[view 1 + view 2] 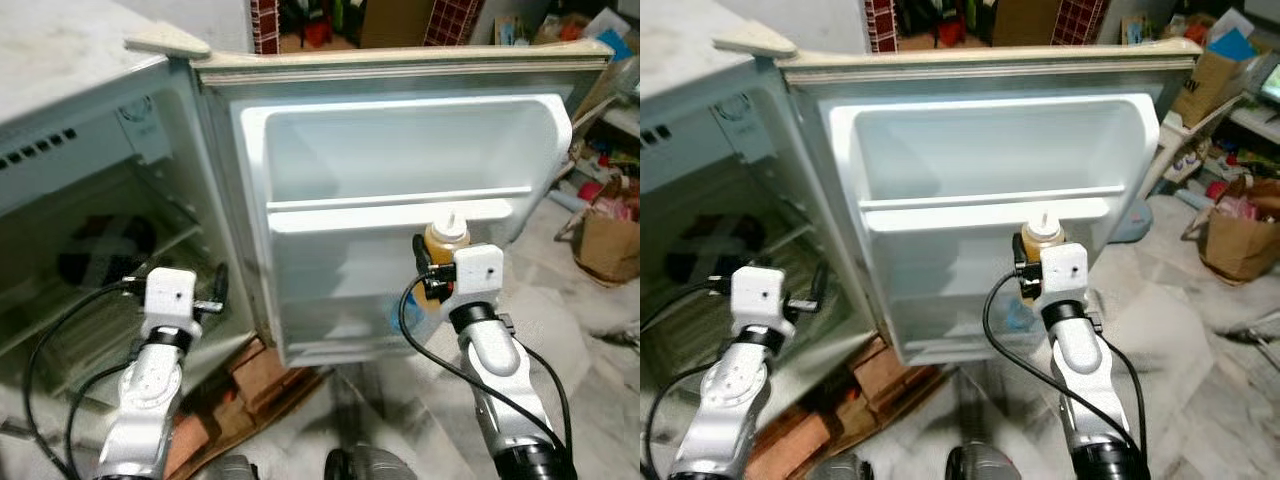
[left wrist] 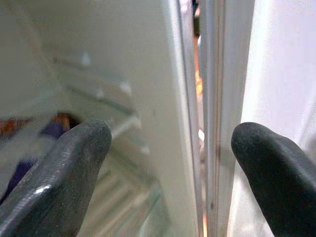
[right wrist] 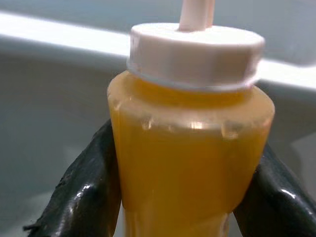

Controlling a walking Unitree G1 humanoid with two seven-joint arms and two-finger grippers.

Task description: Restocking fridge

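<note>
Our right gripper point(image 3: 185, 192) has its fingers point(image 3: 81, 197) squeezed on a yellow sauce bottle point(image 1: 445, 240), held up just in front of the open fridge door point(image 1: 400, 150) shelf. Our left gripper point(image 2: 170, 173) is by the fridge point(image 1: 90, 200), fingers apart.

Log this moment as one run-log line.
phase: placing | right gripper: shut on yellow squeeze bottle, upright at fridge door shelf | left gripper: open, empty, near fridge compartment

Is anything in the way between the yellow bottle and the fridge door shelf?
Nothing visible blocks it. The right gripper holds the yellow bottle upright just in front of the door shelf, whose white front rail it must clear.
</note>
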